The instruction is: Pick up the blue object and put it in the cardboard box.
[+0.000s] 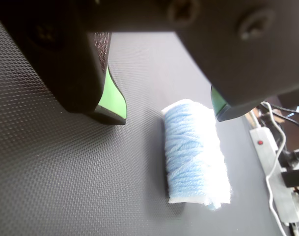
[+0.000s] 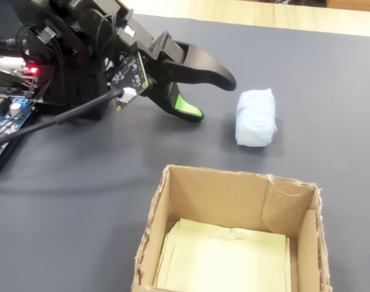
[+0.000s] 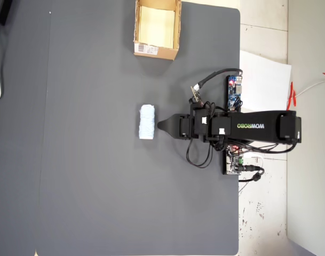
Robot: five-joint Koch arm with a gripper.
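The blue object is a pale blue yarn roll lying on the dark mat. In the wrist view it sits just below and between the green-padded fingertips, nearer the right one. My gripper is open with nothing in it and does not touch the roll. In the fixed view the gripper hovers low, just left of the roll. From overhead the gripper points at the roll from the right. The cardboard box stands open in the foreground, its pale yellow floor bare; overhead it is the box at the top.
A circuit board and cables lie beside the arm's base at the fixed view's left. A white power strip with cords sits past the mat's right edge in the wrist view. White paper lies off the mat.
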